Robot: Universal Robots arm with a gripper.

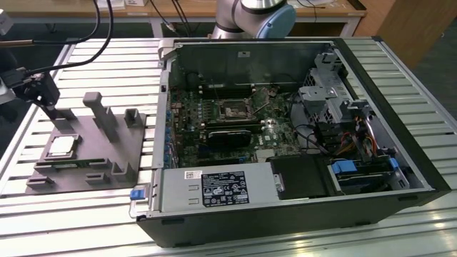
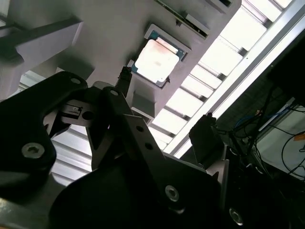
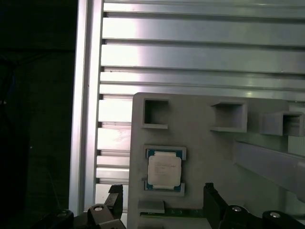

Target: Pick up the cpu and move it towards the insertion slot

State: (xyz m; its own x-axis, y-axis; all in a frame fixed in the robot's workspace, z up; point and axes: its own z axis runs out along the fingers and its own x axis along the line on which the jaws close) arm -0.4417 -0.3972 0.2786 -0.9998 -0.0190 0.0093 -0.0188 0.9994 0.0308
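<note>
The cpu (image 1: 63, 145) lies flat in a shallow square recess of the grey fixture (image 1: 107, 158), shiny metal face up, not yet lifted. I judge it light and quite stiff, but delicate: the polished lid looks slippery, and the underside (hidden here) likely carries fine contacts that should not be rubbed or pressed. The blue-green rim looks the safest place to hold it, with the fingers on two opposite edges and the chip kept level so it cannot tip out or catch on the recess walls.

The claw (image 1: 50, 107) hangs over the fixture with its fingers spread apart and nothing between them. In the first wrist view the cpu (image 3: 164, 169) lies just beyond the fingertips (image 3: 210, 193), in line with the gap of the claw (image 3: 162, 194), clear of both fingers. The second wrist view agrees: the cpu (image 2: 157, 59) lies ahead of the claw (image 2: 165, 98), near but apart.

The insertion slot (image 1: 234, 111) is well apart from the claw, off toward the exterior view's right, on the motherboard (image 1: 187, 126) inside the open computer case (image 1: 214, 227)
</note>
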